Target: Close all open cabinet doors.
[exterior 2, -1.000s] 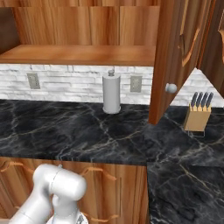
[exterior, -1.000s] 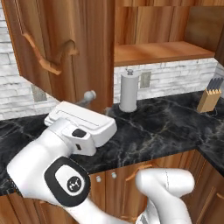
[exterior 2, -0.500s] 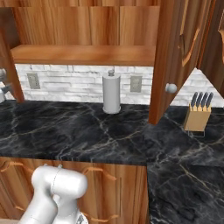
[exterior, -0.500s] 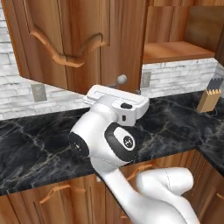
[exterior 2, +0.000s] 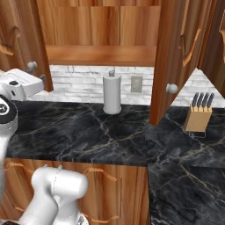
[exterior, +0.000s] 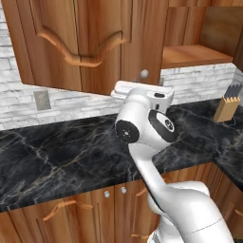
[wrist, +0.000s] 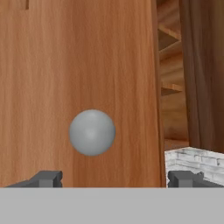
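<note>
Wide apart stand the two dark finger tips of the hand [wrist: 116, 178] at the bottom of the hand view, gripping nothing, with the round silver knob [wrist: 92, 132] of the left cabinet door [wrist: 78, 65] just above and between them, close to the camera. In the left base view that door [exterior: 90, 42] fills the upper left of the frame, swung partly out from the wall, its knob [exterior: 144, 73] just above the white arm's wrist. In the right base view the right cabinet door [exterior 2: 176, 57] hangs open at upper right over the black marble countertop [exterior 2: 110, 136], with a paper towel holder [exterior 2: 112, 93] at centre and a knife block [exterior 2: 198, 115] at right.
</note>
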Controlling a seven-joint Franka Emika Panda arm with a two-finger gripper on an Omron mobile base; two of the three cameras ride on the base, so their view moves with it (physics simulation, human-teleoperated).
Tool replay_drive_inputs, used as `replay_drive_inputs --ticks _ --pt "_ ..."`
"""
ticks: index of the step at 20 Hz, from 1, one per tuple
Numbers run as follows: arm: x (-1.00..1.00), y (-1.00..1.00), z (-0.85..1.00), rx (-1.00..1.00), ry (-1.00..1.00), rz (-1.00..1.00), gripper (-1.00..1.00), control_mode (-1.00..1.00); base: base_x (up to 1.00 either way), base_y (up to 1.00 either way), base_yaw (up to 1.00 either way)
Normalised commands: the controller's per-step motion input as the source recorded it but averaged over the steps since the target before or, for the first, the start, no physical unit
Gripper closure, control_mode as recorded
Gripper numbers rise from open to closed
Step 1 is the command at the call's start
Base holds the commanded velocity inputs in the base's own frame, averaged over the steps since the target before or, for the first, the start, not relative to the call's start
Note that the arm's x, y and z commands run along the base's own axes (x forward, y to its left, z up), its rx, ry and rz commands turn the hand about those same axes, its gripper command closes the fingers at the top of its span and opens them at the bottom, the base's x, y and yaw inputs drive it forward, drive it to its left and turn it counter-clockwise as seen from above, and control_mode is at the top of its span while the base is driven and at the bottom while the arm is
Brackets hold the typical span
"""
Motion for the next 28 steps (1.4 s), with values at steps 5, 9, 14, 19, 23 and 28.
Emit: replay_drive_inputs --ticks 5,9,14,19,23,28 --pt "0.99 -0.35 0.0 0.05 0.1 0.07 -1.0 -1.0 0.0 0.0 0.0" --pt "1.0 -0.31 0.0 0.05 0.11 0.06 -1.0 -1.0 0.0 0.0 0.0" --pt "1.0 -0.25 -0.02 0.01 0.05 0.05 -1.0 -1.0 0.0 0.0 0.0" --pt "0.95 -0.22 -0.14 0.0 0.0 0.05 -1.0 -1.0 0.0 0.0 0.0" --pt "0.89 -0.18 -0.09 0.0 0.0 0.04 -1.0 -1.0 0.0 0.0 0.0" --pt "0.54 0.0 -0.09 0.0 0.0 0.0 -1.0 -1.0 0.0 0.0 0.0"
